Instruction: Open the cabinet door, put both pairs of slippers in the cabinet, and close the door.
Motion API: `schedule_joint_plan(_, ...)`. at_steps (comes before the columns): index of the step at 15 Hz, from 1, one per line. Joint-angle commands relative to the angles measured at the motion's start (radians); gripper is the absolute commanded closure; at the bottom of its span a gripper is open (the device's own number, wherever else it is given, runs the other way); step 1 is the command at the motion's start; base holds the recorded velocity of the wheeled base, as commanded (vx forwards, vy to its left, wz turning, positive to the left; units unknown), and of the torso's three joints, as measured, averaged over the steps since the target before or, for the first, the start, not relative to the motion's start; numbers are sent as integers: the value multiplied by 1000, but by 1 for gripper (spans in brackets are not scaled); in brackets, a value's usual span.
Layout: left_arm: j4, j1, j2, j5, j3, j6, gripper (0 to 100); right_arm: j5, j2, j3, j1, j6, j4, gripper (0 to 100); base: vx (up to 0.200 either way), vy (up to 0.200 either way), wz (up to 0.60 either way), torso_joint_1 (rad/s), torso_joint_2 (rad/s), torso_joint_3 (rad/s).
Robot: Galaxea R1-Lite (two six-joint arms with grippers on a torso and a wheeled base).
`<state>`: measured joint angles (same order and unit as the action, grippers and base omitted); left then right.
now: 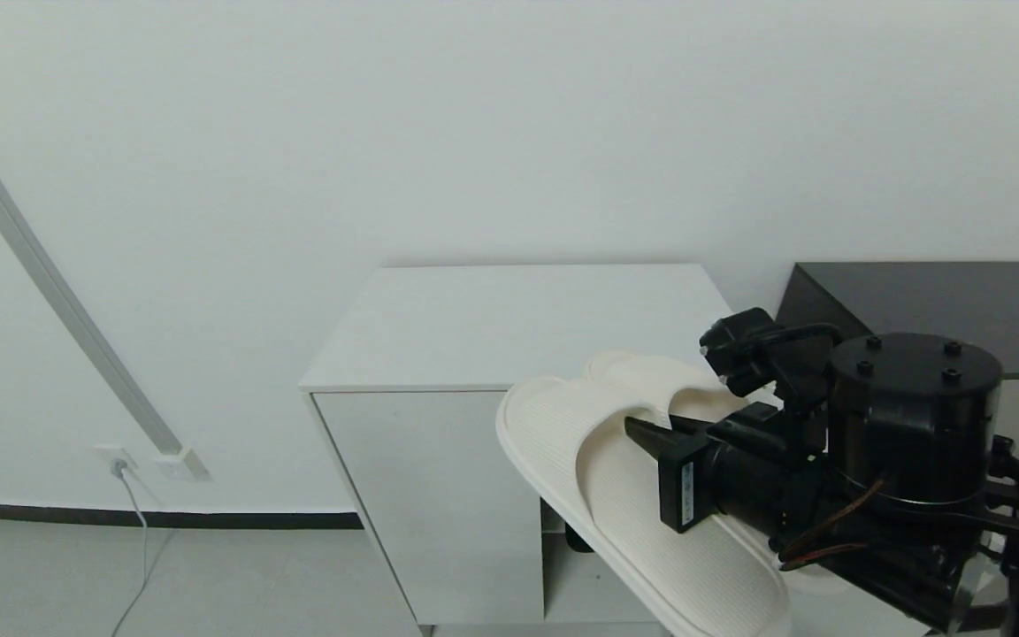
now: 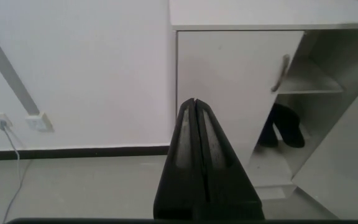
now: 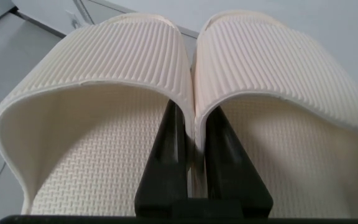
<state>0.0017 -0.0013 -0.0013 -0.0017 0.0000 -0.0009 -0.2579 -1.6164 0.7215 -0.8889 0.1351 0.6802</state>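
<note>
We find no writing that we can read: the one small white label on the right hand carries print too small to make out.

That hand pinches a pair of cream slippers by their two inner walls, pressed together between its black fingers. The slippers are soft-looking foam, with finely ribbed uppers and a footbed embossed in a small herringbone-like pattern; their toes are rounded and open. They hang in the air before the cabinet, in front of the right part of its front, near its top edge.

The cabinet is a plain white box with a flat, smooth, matt top. Its left door is shut and bears a slim curved metal handle at its inner edge. The right side stands open, showing a white shelf and, below it, a dark pair of footwear on the cabinet's lower board.

The left hand holds nothing, its two black fingers pressed flat together, and hangs low before the shut left door.

On the white wall beside the cabinet, a grey strip slants down to a socket with a pale cable.
</note>
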Motion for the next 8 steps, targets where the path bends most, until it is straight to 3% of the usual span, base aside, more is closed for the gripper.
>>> schedule_joint_plan(1, -2, 0, 1, 0, 0, -2, 100, 0, 4, -7, -4, 0, 1, 100, 0, -200, 0, 2, 2, 7)
schedule_joint_plan(8, -2, 0, 1, 0, 0, -2, 100, 8, -10, -79, -4, -71, 110, 100, 0, 0, 0, 0, 0, 0)
